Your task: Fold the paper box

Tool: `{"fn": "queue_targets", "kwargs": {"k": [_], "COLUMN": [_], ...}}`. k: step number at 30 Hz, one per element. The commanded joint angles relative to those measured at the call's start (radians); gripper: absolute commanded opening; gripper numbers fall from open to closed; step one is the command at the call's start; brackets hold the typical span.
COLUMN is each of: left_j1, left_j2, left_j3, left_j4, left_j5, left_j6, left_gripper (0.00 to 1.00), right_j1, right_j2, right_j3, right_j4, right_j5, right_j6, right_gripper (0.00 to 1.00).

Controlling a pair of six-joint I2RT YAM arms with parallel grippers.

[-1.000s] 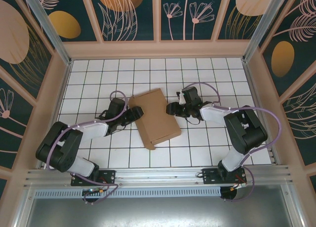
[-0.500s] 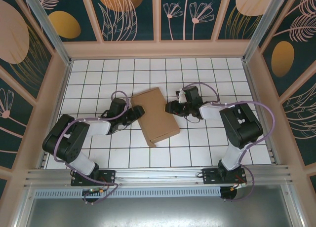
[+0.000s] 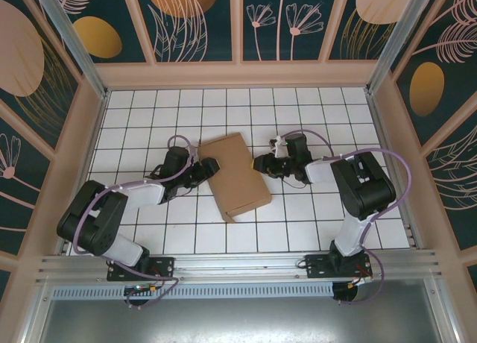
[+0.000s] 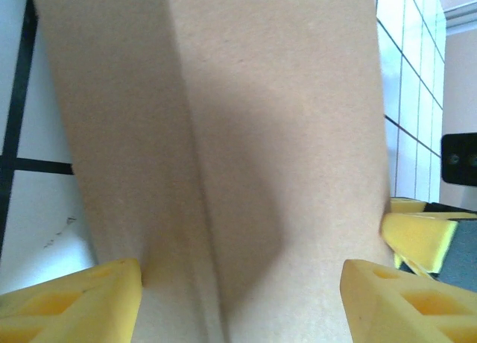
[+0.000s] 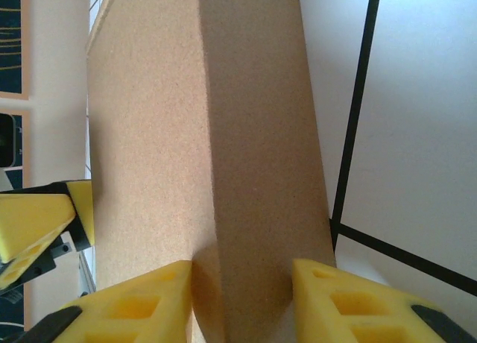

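Overhead view: bright and even, lit from above. White tiled floor [image 3: 246, 112] clean, no blown patches. Short, soft shadows tucked close under the left arm [image 3: 138, 194] and right arm [image 3: 328, 168], and along the near edge of the cardboard box [image 3: 235, 175]. Sharp throughout. Outward lean in the corner posts [image 3: 71, 37], wide-lens bend toward the edges.

Left wrist view: box very close and soft, grain barely readable. Broad dull shadow down its middle. Yellow fingers [image 4: 74, 302] at the bottom blurred. Floor at left washed pale, bluish cast.

Right wrist view: crisper, cardboard grain plain. One face lit, the adjoining face a shade darker. Fingers at the bottom out of focus. Floor at right very bright, black grid lines clean.
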Motion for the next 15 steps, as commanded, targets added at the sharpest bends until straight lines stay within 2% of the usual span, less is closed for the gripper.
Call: {"fn": "queue_targets", "kwargs": {"k": [1, 9, 12, 15], "left_j1": [-0.006, -0.006, -0.005, -0.004], "left_j2": [-0.037, -0.127, -0.178, -0.193], "left_j3": [0.029, 0.047, 0.055, 0.061], "left_j4": [-0.071, -0.205, -0.243, -0.256], "left_j5": [-0.007, -0.081, -0.116, -0.118], "left_j6": [0.038, 0.065, 0.074, 0.084], "left_gripper": [0.71, 0.73, 0.81, 0.83], "right_j1": [-0.011, -0.03, -0.032, -0.041], "right_j2": [0.029, 0.032, 0.031, 0.032], "right_j3": [-0.05, -0.058, -0.065, -0.074], "right_j4": [-0.119, -0.121, -0.121, -0.108], "right_j5": [0.058, 0.073, 0.083, 0.079], "right_j6": [-0.018, -0.029, -0.033, -0.03], "right_gripper": [0.36, 0.35, 0.35, 0.34]}}
